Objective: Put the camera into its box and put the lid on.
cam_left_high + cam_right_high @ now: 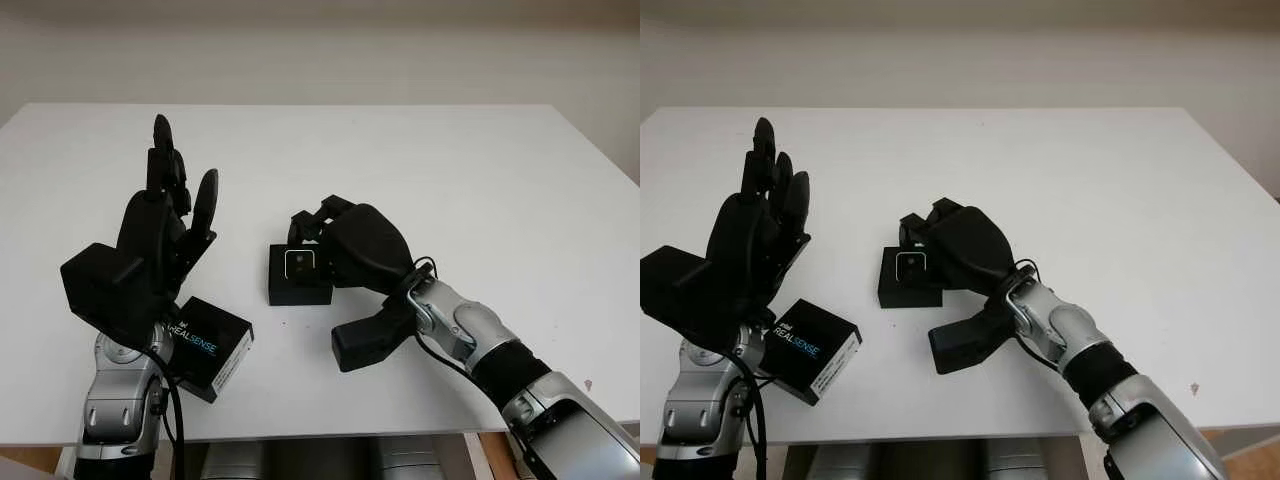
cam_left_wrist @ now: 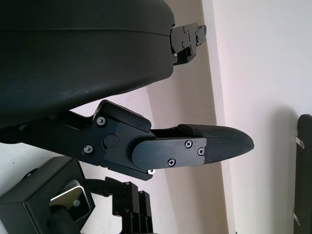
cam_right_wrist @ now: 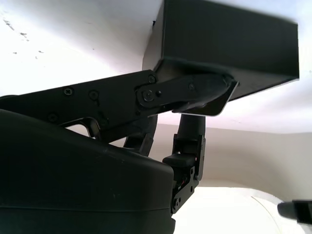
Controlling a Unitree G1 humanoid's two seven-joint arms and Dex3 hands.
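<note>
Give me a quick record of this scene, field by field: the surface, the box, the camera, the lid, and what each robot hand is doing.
surface: white table
box: black open box, mid-table
camera: small silver-faced camera, at the box opening
lid: black lid printed REALSENSE, near the table's front edge, partly under the left arm
right robot hand: at the box, fingers curled on the camera
left robot hand: open, raised above the table, holding nothing
task state: lid not yet on the box
</note>
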